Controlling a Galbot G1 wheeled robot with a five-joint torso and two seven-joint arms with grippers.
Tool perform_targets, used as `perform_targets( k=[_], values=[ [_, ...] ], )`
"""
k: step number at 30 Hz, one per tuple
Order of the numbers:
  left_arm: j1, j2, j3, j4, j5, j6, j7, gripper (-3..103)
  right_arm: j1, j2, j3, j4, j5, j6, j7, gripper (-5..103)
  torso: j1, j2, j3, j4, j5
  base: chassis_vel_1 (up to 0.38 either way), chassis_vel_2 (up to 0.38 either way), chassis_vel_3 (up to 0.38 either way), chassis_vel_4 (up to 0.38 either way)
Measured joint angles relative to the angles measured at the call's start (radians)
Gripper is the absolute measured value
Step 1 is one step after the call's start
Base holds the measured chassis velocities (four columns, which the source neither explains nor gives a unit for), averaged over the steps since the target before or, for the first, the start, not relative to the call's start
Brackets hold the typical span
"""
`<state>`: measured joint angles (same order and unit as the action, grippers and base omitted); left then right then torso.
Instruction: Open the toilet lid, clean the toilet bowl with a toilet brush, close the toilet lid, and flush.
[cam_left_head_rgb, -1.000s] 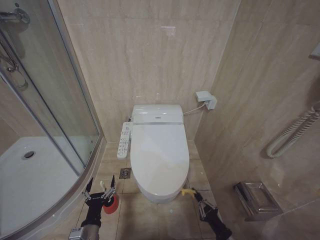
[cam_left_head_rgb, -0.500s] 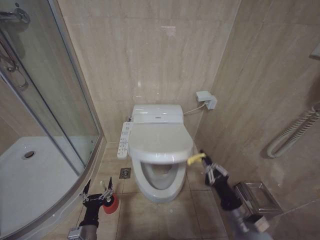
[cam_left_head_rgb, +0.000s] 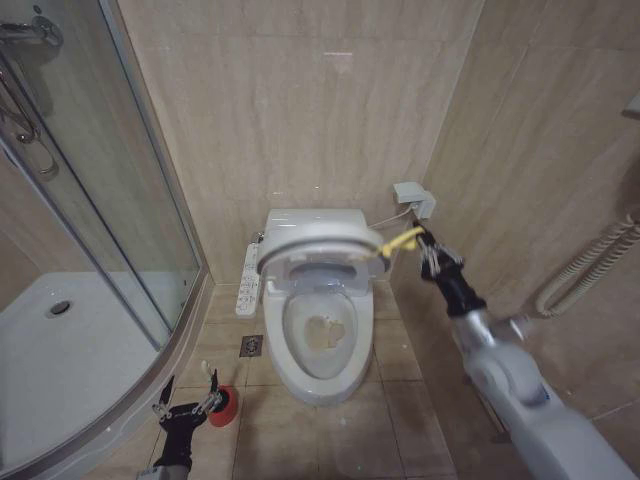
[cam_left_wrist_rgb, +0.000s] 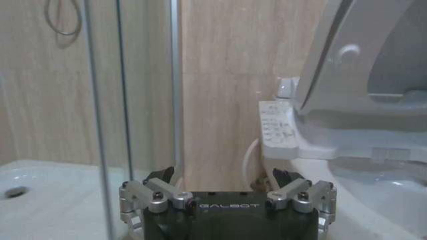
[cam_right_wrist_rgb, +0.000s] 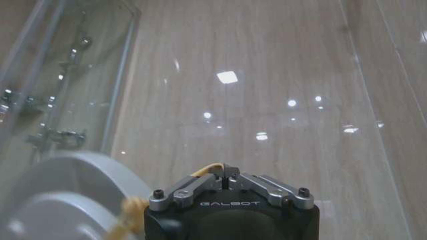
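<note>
Right tool (cam_left_head_rgb: 424, 243) was clamped together on the yellow strap (cam_left_head_rgb: 400, 240) at the edge of the toilet lid (cam_left_head_rgb: 318, 240), holding that lid raised high toward the back wall, its rim nearly level with the tank unit (cam_left_head_rgb: 315, 222). In the right wrist view the fingers (cam_right_wrist_rgb: 223, 176) met over the yellow strap, with the pale curve of the lid just beside them. Left tool (cam_left_head_rgb: 186, 408) sat low on the floor side, near the shower's curved threshold, its fingers (cam_left_wrist_rgb: 159, 192) spread apart and gripping nothing; from its own camera it faced the back wall between the shower and the toilet.

With the lid up, the toilet bowl (cam_left_head_rgb: 318, 335) lay exposed, a brownish stain showing in its basin. The seat ring (cam_left_head_rgb: 316, 268) was also lifted partway, under the lid.

The room was a small bathroom clad in beige stone-look tile on walls and floor (cam_left_head_rgb: 330, 440). A glass shower enclosure (cam_left_head_rgb: 100, 200) with a white tray (cam_left_head_rgb: 60, 350) filled the robot's left side. A white control panel (cam_left_head_rgb: 248, 280) with buttons hung along the toilet's left flank, and a floor drain (cam_left_head_rgb: 251, 346) sat just beside the bowl's base. A small red holder (cam_left_head_rgb: 223, 406) stood on the floor touching or just beside the left tool; the toilet brush was in it, its white handle standing up. A white wall socket (cam_left_head_rgb: 413, 198) with a cable sat on the corner behind the right tool, and a coiled hose (cam_left_head_rgb: 590, 260) hung on the right wall.
</note>
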<state>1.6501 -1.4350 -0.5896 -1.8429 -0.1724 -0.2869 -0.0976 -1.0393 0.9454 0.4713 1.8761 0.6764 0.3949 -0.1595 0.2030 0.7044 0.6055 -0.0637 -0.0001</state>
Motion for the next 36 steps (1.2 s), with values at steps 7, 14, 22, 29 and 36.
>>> perform_targets(
  k=[7, 14, 22, 29, 36],
  values=[
    [0.016, -0.003, -0.053, 0.009, 0.003, -0.008, 0.0, 100, 0.381, 0.032, -0.175, -0.381, 0.037, 0.016, -0.059, 1, 0.0, 0.0, 0.0, 0.0001, -0.0001, 0.0, 0.0, 0.0, 0.0],
    [0.008, -0.002, -0.059, 0.03, 0.003, -0.011, 0.0, 100, 0.574, 0.074, -0.256, -0.595, 0.103, -0.027, -0.106, 1, 0.0, 0.0, 0.0, -0.0007, 0.0, 0.0, 0.0, 0.0, 0.0],
    [-0.007, 0.002, -0.056, 0.058, -0.004, -0.022, 0.0, 100, 0.737, 0.106, -0.307, -0.734, 0.128, -0.07, -0.141, 1, 0.0, 0.0, 0.0, -0.0006, 0.0, 0.0, 0.0, 0.0, 0.0],
    [-0.025, 0.015, -0.059, 0.07, -0.017, -0.023, 0.0, 100, 0.851, 0.15, -0.326, -0.902, 0.13, -0.108, -0.168, 1, 0.0, 0.0, 0.0, 0.0006, 0.0, 0.0, 0.0, 0.0, 0.0],
    [-0.04, 0.028, -0.054, 0.076, -0.027, -0.021, 0.001, 100, 0.91, 0.206, -0.303, -1.036, 0.087, -0.139, -0.183, 1, 0.0, 0.0, 0.0, 0.0, -0.0002, 0.0, 0.0, 0.0, 0.0]
  ],
)
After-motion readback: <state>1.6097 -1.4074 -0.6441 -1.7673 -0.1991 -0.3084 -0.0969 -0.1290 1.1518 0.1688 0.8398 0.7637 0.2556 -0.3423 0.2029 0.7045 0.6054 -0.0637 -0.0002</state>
